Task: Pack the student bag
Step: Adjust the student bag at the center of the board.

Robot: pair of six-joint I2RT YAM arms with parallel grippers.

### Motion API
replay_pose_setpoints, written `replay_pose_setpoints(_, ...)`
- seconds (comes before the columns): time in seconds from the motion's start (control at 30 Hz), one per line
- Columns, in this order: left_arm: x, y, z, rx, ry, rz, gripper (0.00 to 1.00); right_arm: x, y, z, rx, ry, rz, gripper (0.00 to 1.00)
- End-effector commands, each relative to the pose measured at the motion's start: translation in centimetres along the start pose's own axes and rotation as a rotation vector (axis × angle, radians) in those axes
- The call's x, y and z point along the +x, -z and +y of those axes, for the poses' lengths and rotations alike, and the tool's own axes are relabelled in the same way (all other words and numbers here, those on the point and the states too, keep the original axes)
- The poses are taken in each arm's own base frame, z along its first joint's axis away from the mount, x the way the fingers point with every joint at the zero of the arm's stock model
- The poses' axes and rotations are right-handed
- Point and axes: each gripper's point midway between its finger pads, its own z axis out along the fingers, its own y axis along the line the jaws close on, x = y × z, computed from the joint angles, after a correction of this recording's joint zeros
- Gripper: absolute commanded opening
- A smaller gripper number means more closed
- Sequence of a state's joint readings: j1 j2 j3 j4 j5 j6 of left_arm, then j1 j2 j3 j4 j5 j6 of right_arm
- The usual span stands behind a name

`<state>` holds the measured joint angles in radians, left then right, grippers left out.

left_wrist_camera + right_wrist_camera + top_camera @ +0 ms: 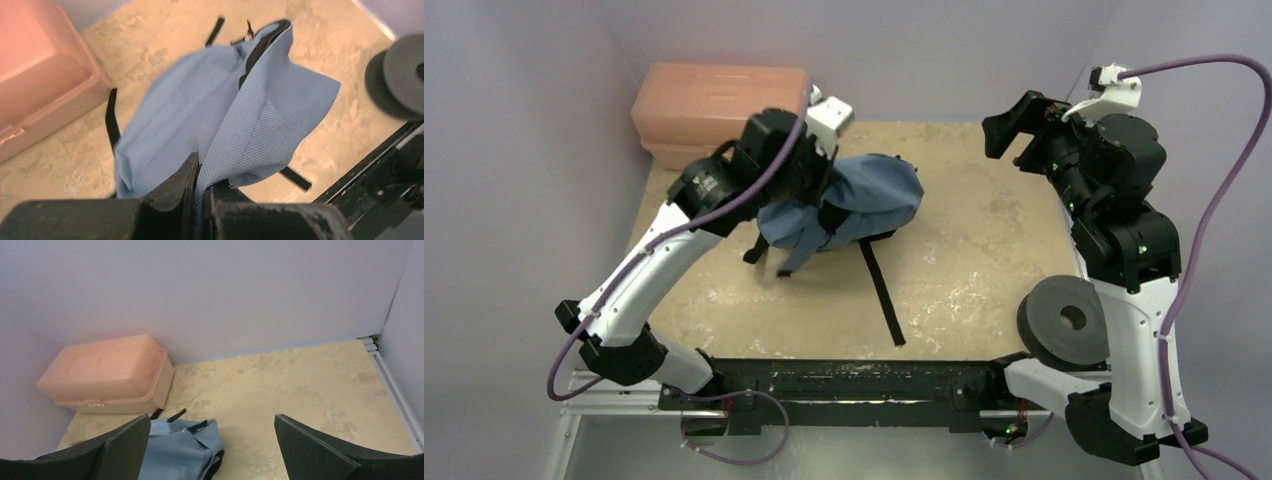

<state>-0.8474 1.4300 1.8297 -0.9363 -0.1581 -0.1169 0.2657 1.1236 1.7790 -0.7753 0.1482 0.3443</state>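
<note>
The student bag [869,190] is a soft dusty-blue backpack lying left of the table's middle, with a long black strap [882,290] trailing toward the near edge. My left gripper [816,195] is at the bag's left side. In the left wrist view the left gripper [200,176] is shut on a fold of the bag's blue mesh fabric [260,115], which is pulled up between the two fingers. My right gripper [1012,130] hangs raised over the back right of the table, apart from the bag. Its view shows the right gripper [212,440] open and holding nothing, with the bag [180,450] low on the left.
A rigid salmon-pink plastic box [714,105] stands shut in the back left corner, close behind the bag. A dark grey foam roll [1064,320] sits by the right arm's base. Walls close in the table on the left, back and right.
</note>
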Motion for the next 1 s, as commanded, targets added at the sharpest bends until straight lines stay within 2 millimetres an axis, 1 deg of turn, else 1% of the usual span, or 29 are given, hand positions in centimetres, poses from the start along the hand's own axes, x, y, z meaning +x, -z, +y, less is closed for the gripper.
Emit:
replay_pose_setpoints(0.0, -12.7, 6.6, -0.9, 0.139, 0.184, -0.356, 0.00, 4.1, -3.1, -2.2, 0.098, 0.072, 0.138, 0.98)
replay_pose_setpoints(0.07, -15.4, 6.9, 0.0, 0.127, 0.204, -0.420, 0.00, 6.4, -4.4, -1.3, 0.045, 0.057, 0.211, 0.98)
replay_pose_setpoints(0.17, -18.9, 7.2, 1.5, 0.117, 0.269, -0.525, 0.00, 10.7, -5.9, 0.1, -0.055, 0.034, 0.339, 0.96)
replay_pose_setpoints(0.23, -20.5, 7.5, 2.2, 0.107, 0.287, -0.589, 0.00, 13.4, -6.2, 1.3, -0.138, 0.006, 0.424, 0.93)
replay_pose_setpoints(0.3, -21.4, 7.9, 2.8, 0.108, 0.316, -0.635, 0.00, 15.8, -6.0, 2.5, -0.224, -0.047, 0.487, 0.91)
replay_pose_setpoints(0.33, -22.0, 8.1, 3.0, 0.116, 0.336, -0.669, 0.00, 16.6, -6.0, 3.0, -0.256, -0.070, 0.496, 0.90)
replay_pose_setpoints(0.4, -22.8, 8.4, 2.7, 0.156, 0.378, -0.699, 0.00, 18.0, -5.7, 3.7, -0.305, -0.098, 0.532, 0.88)
replay_pose_setpoints(0.47, -23.7, 8.9, 2.4, 0.192, 0.417, -0.729, 0.00, 18.9, -5.4, 4.3, -0.342, -0.122, 0.563, 0.87)
replay_pose_setpoints(0.53, -24.5, 9.3, 2.2, 0.218, 0.458, -0.755, 0.00, 19.0, -5.3, 5.2, -0.384, -0.139, 0.572, 0.86)
replay_pose_setpoints(0.6, -24.6, 9.6, 2.5, 0.214, 0.508, -0.764, 0.00, 18.4, -5.2, 5.8, -0.406, -0.154, 0.559, 0.86)
replay_pose_setpoints(0.67, -24.2, 9.7, 2.5, 0.219, 0.547, -0.764, 0.00, 17.7, -5.3, 6.4, -0.429, -0.161, 0.541, 0.86)
replay_pose_setpoints(0.73, -23.0, 8.8, 3.8, 0.146, 0.601, -0.755, 0.00, 17.5, -5.6, 6.7, -0.436, -0.165, 0.535, 0.86)
replay_pose_setpoints(0.77, -22.2, 8.3, 4.1, 0.126, 0.615, -0.742, 0.00, 17.8, -5.7, 6.8, -0.442, -0.166, 0.542, 0.86)
replay_pose_setpoints(0.8, -20.7, 7.1, 4.5, 0.093, 0.635, -0.709, 0.00, 18.3, -6.0, 6.9, -0.447, -0.169, 0.551, 0.86)
replay_pose_setpoints(0.87, -16.8, 4.0, 4.7, 0.054, 0.658, -0.643, 0.00, 19.9, -6.9, 7.1, -0.468, -0.176, 0.564, 0.87)
replay_pose_setpoints(0.9, -14.1, 2.0, 5.2, 0.010, 0.667, -0.598, 0.00, 21.0, -7.5, 7.1, -0.475, -0.187, 0.571, 0.86)
replay_pose_setpoints(0.97, -10.7, 0.0, 5.9, -0.048, 0.660, -0.554, 0.00, 22.6, -8.6, 7.3, -0.495, -0.222, 0.576, 0.86)
